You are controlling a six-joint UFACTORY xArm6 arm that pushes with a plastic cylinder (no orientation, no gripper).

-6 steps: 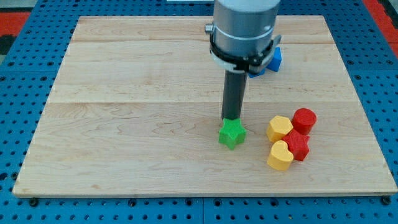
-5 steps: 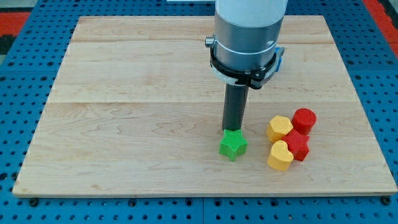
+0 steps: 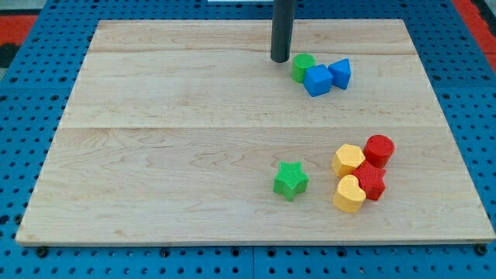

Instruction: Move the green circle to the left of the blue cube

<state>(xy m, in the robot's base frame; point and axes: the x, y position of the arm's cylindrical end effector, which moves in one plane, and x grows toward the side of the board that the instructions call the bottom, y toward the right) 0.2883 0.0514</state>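
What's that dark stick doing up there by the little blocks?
It's the robot arm's pushing rod. Its tip sits near the view's top, just left of the green circle, which already touches the left side of the blue cube. Another blue block lies right of the cube. The green star and the red and yellow blocks sit apart, lower right.

dark rod upright, my tip [image 3: 280,59] down
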